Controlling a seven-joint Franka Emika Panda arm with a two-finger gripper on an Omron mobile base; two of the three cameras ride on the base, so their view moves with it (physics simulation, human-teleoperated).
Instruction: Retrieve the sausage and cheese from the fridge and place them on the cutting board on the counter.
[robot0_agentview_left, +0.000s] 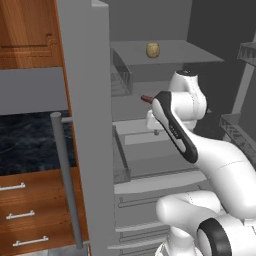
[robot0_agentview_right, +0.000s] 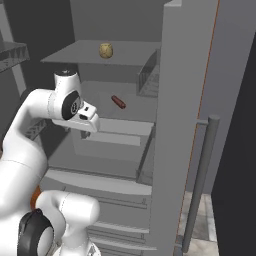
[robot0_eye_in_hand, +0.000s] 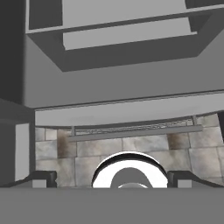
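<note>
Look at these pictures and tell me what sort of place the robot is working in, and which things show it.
Most likely a home kitchen, rendered. An open grey fridge holds a sausage and a cheese on its shelves, and beside it a black marble-look counter sits over reddish-brown wooden drawers.

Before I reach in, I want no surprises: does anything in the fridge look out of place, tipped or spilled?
Nothing stands out. The cheese sits on the upper shelf and the sausage lies on the shelf below, with no spill or damage visible.

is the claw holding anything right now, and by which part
Nothing is held: the claw is open, and the sausage and cheese lie on fridge shelves.
</note>
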